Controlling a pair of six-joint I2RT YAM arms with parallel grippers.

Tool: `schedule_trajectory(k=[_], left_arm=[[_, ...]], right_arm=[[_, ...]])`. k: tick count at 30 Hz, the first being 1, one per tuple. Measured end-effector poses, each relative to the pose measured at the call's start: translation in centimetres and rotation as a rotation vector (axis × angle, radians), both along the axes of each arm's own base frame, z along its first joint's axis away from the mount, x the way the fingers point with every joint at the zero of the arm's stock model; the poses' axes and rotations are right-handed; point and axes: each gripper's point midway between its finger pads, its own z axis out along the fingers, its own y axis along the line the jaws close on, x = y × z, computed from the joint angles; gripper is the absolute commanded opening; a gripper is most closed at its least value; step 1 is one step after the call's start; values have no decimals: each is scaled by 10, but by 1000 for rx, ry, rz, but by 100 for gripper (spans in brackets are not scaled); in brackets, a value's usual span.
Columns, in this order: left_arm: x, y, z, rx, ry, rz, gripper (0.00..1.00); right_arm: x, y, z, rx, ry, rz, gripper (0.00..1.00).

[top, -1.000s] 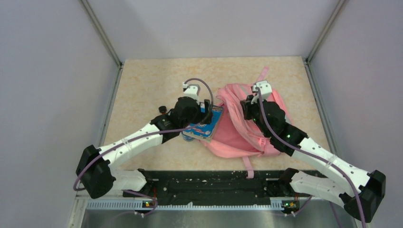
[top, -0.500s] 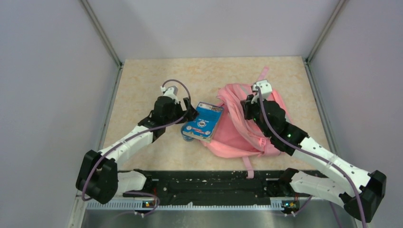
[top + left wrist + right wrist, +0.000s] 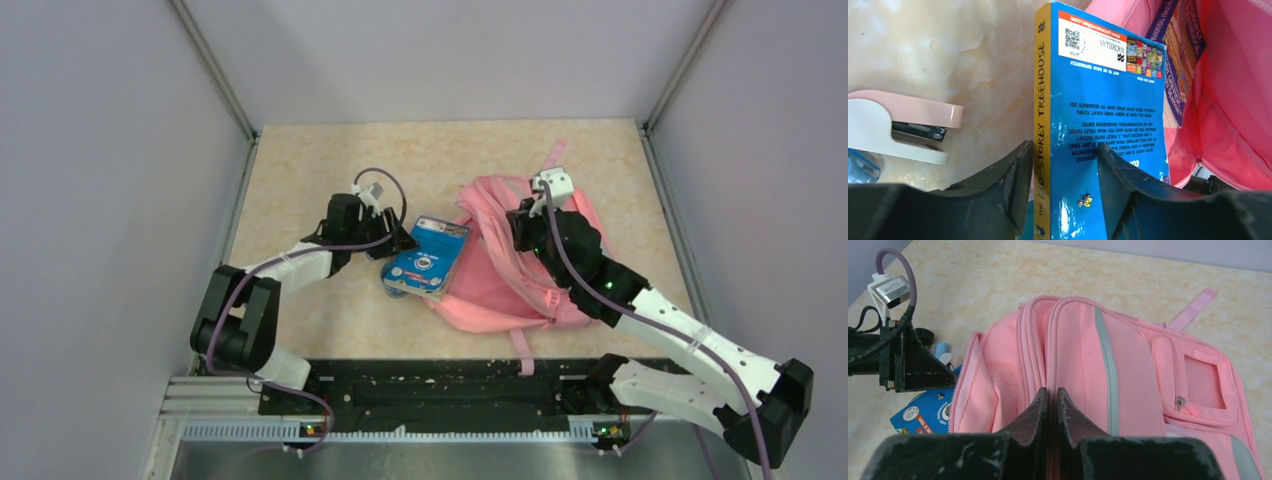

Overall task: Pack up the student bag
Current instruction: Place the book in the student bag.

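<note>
The pink student bag (image 3: 510, 290) lies right of centre with its main pocket gaping toward the left. My right gripper (image 3: 1052, 400) is shut on the bag's (image 3: 1128, 365) opening rim, pink fabric pinched between its fingers. A blue book (image 3: 428, 257) with a yellow spine rests tilted, its right side at the bag's mouth. My left gripper (image 3: 1063, 170) sits low at the book's (image 3: 1108, 125) left edge. Its jaws stand apart, one beside the spine and one over the blue cover. Inside the bag (image 3: 1233, 110) a purple book (image 3: 1183, 65) shows.
A pink and white stapler (image 3: 903, 125) lies on the table just left of the book. A clear blue item (image 3: 858, 167) sits beside it. Grey walls enclose the table, and a black rail (image 3: 450, 385) runs along the near edge.
My left arm has pulled back from above the book, dropped low at its left edge, and its jaws have narrowed around the spine. The right gripper and bag have not moved.
</note>
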Motion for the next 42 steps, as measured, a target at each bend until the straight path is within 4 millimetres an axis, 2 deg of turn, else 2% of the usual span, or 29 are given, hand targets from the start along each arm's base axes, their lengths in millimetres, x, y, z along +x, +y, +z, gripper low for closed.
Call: schedule_trajectory(k=[2, 8, 10, 19, 27, 32, 37, 39, 42], left_arm=[[-1, -1, 1, -7, -2, -8, 43], [1, -4, 8, -19, -12, -19, 9], [1, -3, 13, -20, -23, -17, 1], [-14, 10, 47, 19, -97, -14, 0], [-44, 4, 85, -45, -165, -126, 0], [-63, -13, 103, -85, -197, -195, 0], [-89, -52, 108, -123, -182, -313, 0], [-92, -64, 107, -138, -172, -342, 0], [-87, -76, 103, -161, -158, -345, 0]], right_arm=[[0, 0, 1, 0, -1, -1, 0], [1, 0, 0, -3, 2, 0, 0], [1, 1, 0, -4, 3, 0, 0], [1, 1, 0, -4, 2, 0, 0], [1, 0, 4, -5, -1, 1, 0], [0, 0, 5, -5, -1, 0, 0], [0, 1, 5, -7, 3, 6, 0], [0, 1, 6, -7, 5, 8, 0], [-1, 1, 6, -9, 9, 11, 0]])
